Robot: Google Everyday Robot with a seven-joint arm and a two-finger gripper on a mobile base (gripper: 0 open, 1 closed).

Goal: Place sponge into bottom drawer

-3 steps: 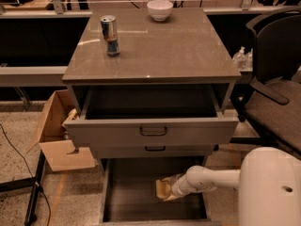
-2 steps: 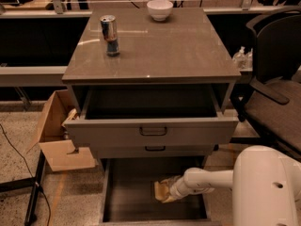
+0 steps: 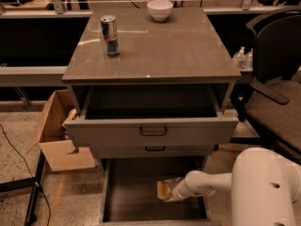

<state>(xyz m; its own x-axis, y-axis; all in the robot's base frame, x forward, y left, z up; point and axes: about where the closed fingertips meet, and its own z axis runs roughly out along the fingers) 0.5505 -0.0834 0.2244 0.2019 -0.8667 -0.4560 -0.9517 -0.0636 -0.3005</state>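
In the camera view, your gripper (image 3: 175,192) is reaching low into the bottom drawer (image 3: 131,199), which is standing pulled out; the sponge (image 3: 164,190) is sitting inside this drawer, toward its right side, right at the gripper tip; whether the gripper is holding the sponge, you cannot tell.

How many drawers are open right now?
2: the top drawer, pulled out, and the bottom drawer at floor level, where the gripper is at the sponge. The middle drawer looks shut.
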